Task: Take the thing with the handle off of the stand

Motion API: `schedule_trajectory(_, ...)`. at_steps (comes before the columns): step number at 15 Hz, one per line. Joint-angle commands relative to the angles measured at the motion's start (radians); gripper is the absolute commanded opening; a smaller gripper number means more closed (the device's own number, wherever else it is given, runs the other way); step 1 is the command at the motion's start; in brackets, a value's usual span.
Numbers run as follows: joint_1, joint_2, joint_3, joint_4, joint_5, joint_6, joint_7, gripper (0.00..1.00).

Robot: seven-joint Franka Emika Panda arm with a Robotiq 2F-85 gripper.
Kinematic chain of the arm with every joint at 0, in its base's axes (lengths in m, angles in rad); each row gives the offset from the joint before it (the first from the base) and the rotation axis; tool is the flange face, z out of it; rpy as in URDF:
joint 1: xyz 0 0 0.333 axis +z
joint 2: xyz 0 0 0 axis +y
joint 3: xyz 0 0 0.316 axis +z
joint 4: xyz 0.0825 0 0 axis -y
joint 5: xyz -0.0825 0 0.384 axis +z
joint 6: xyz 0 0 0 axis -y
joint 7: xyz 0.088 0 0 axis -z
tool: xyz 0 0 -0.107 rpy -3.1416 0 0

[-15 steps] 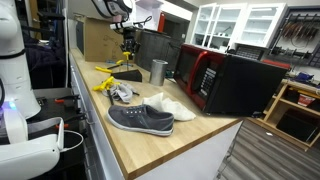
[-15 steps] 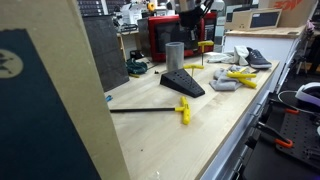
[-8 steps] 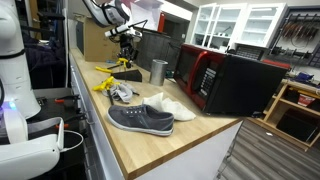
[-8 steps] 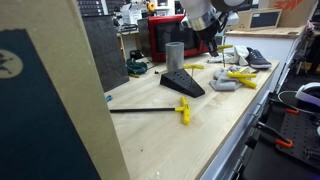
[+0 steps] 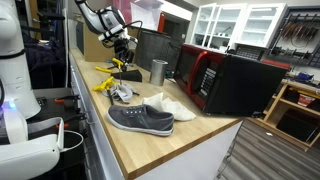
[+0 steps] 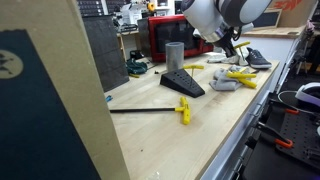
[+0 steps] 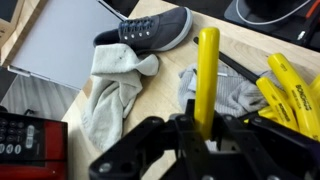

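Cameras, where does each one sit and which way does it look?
Exterior view: at the counter's shoe end, looking along it past the grey shoe to the arm.
Exterior view: at the opposite end, looking back over the black wedge; the arm fills the top.
Wrist view: looks down past the gripper clamping a yellow handle.
All three show the grey shoe.

We are seeing the gripper (image 7: 205, 128) up in the air, squeezing the yellow bar (image 7: 207, 65), with open room around it. Below, the grey cloth (image 7: 225, 92), the yellow T-handle keys (image 7: 290, 90) and the white socks (image 7: 115, 85) are crowding the counter (image 5: 150, 150). The grey shoe (image 7: 150, 30) is lying just past the socks. The black wedge and the steel cup (image 5: 158, 71) are standing near the microwave (image 5: 230, 85), which is walling off that side. Past the black wedge (image 6: 183, 83) and the black rod (image 6: 140, 110), the counter is lying bare.
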Motion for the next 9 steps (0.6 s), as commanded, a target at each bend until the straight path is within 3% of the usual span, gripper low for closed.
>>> schedule_trajectory(1,0.001,0.036,-0.003,-0.020,-0.114,-0.025,0.065,0.02)
schedule_trajectory(2,0.001,0.048,-0.005,-0.021,-0.137,-0.013,0.082,0.02)
schedule_trajectory(3,0.002,0.052,-0.005,-0.021,-0.147,-0.002,0.099,0.34)
schedule_trajectory(5,0.003,0.056,-0.003,-0.015,-0.127,0.040,0.121,0.40)
schedule_trajectory(9,-0.005,0.023,-0.004,0.009,0.099,0.205,0.053,0.71)
